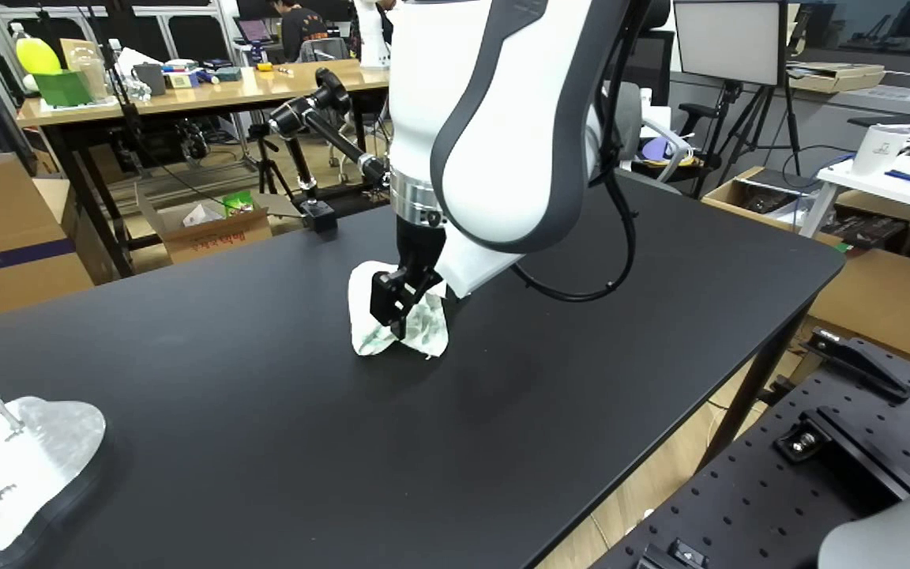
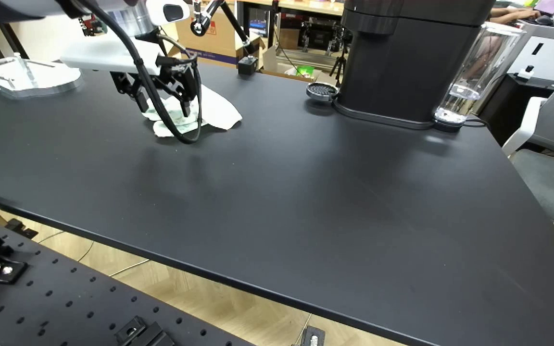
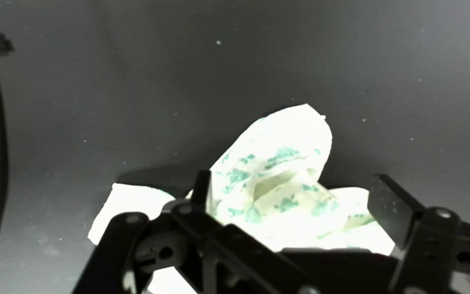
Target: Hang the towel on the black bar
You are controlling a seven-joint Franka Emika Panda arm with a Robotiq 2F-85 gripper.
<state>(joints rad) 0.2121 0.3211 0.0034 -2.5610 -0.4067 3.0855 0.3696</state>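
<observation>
The towel is white with green print and lies crumpled on the dark table. It shows in both exterior views [image 1: 426, 325] [image 2: 221, 111] and in the wrist view [image 3: 288, 163]. My gripper [image 3: 294, 185] is open, with its two fingers apart over the towel and folds of cloth between them. In an exterior view, the gripper [image 2: 164, 109] points down at the towel, its fingertips close to the cloth; whether they touch it I cannot tell. A black jointed bar [image 1: 336, 141] is clamped at the table's edge behind the towel; it also shows in an exterior view [image 2: 232, 24].
A black coffee machine [image 2: 402, 72] with a clear water tank [image 2: 474, 72] stands on the table. A metal plate with upright pins [image 1: 68, 442] lies at the table's opposite end. A black cable [image 2: 137, 62] hangs from the arm beside the gripper.
</observation>
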